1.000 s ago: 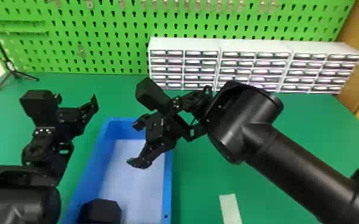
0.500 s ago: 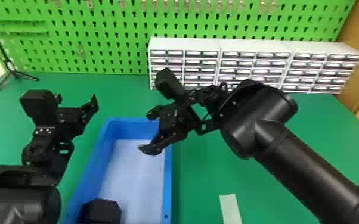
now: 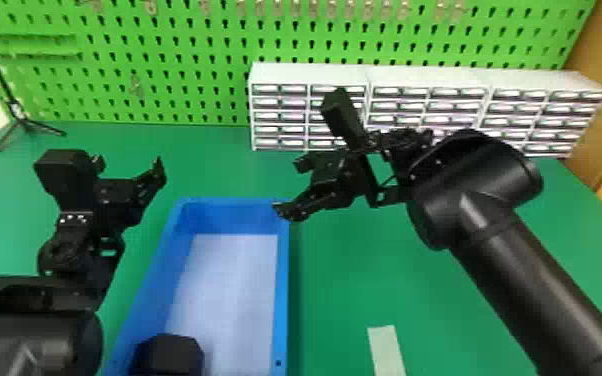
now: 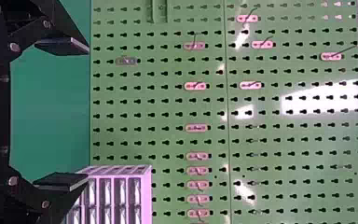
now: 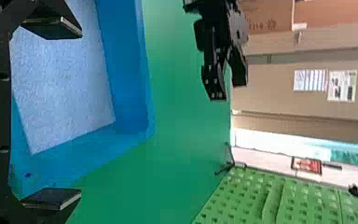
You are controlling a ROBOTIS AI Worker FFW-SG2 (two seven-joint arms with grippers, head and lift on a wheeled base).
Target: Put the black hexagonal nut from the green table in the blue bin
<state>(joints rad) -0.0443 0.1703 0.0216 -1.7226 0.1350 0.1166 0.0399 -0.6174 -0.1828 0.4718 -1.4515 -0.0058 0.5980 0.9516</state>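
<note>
The black hexagonal nut [image 3: 172, 354] rests inside the blue bin [image 3: 281, 280], at the end nearest me. Above the table, just left of the bin's far end, my left gripper [image 3: 129, 164] is parked with its fingers apart. My right gripper [image 3: 287, 185] hangs by the bin's far right corner, open and holding nothing. In the left wrist view, my left gripper [image 4: 84, 113] is open with nothing in it. The right wrist view has my right gripper [image 5: 77, 113] spread wide, with part of the blue bin [image 5: 126, 60] beyond it.
White drawer cabinets [image 3: 310, 75] stand at the back of the green table [image 3: 345, 280], before a green pegboard [image 3: 185, 45]. A pale strip [image 3: 386, 350] lies right of the bin. A small black tripod [image 3: 25, 122] stands at the back left.
My right gripper has moved right and farther up in the head view, from over the bin to its far right corner. The left arm and the nut have kept still.
</note>
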